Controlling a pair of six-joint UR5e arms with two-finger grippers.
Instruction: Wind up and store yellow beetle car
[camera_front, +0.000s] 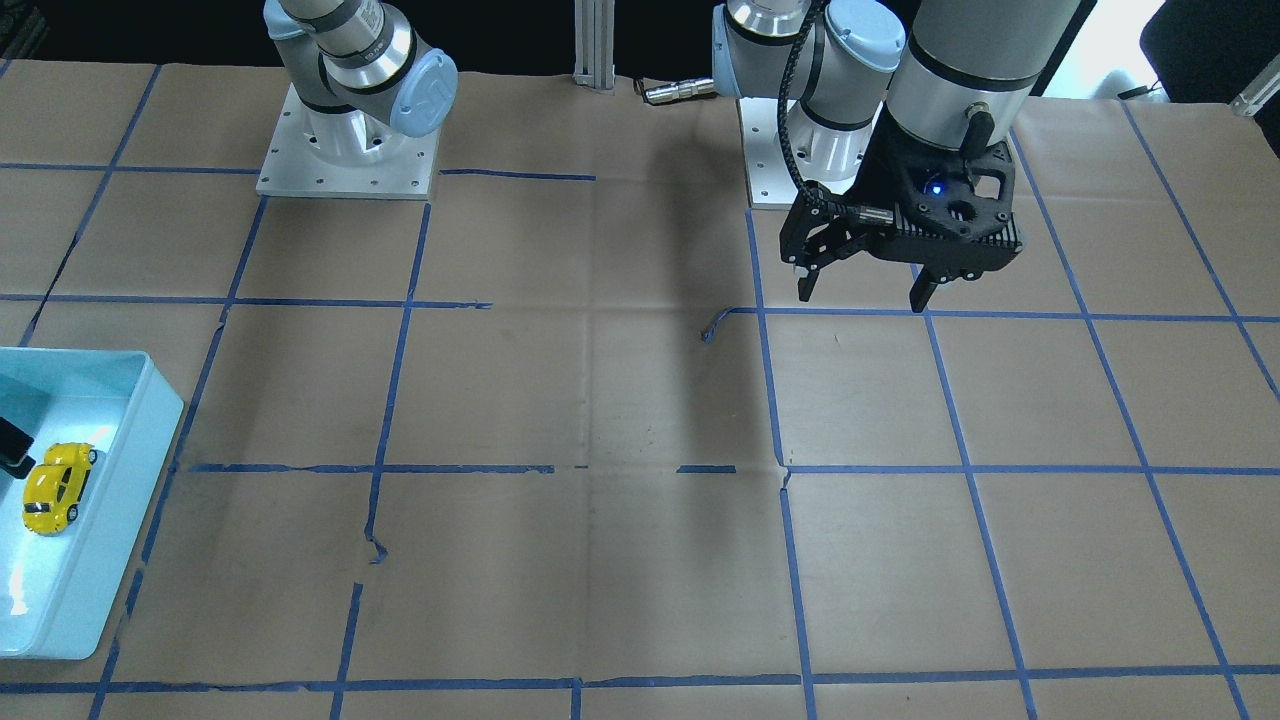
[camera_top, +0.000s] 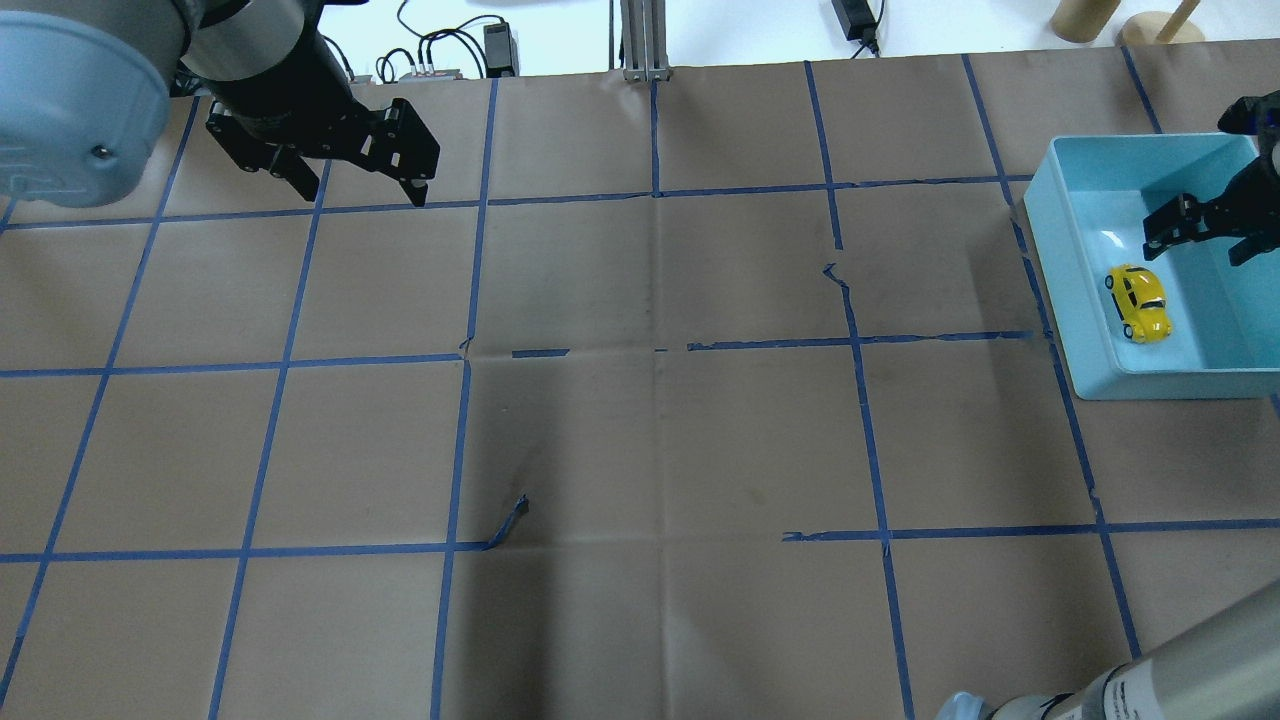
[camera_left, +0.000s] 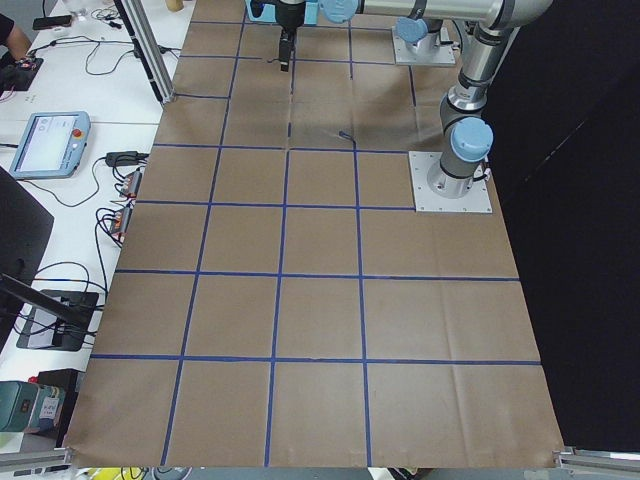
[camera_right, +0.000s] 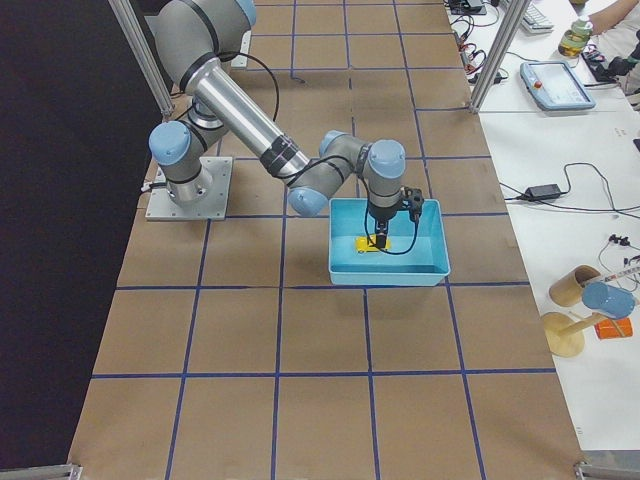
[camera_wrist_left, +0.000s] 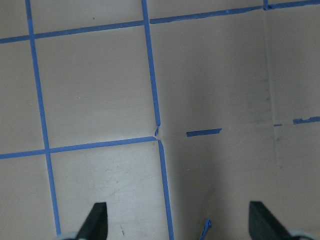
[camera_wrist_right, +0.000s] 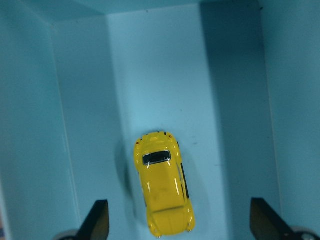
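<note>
The yellow beetle car (camera_wrist_right: 164, 192) lies on the floor of the light-blue bin (camera_top: 1160, 385), at the 3 o'clock edge of the table (camera_top: 650, 450) in the overhead view. The right gripper (camera_top: 1195, 240) hangs over it, jaws wide and empty. The left gripper (camera_front: 862, 298), also wide, is well apart at 10 o'clock. The car looks light, hard and glossy, so its round roof would probably slip. Better to pinch its flat sides, at 3 and 9 o'clock in the wrist view.

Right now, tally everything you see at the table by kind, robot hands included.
Toy car: 1, the yellow beetle car, inside the bin.
Bin: 1, the light blue bin.
Robot hands: 2, the left hand and right hand, both open.
Total: 4.
</note>
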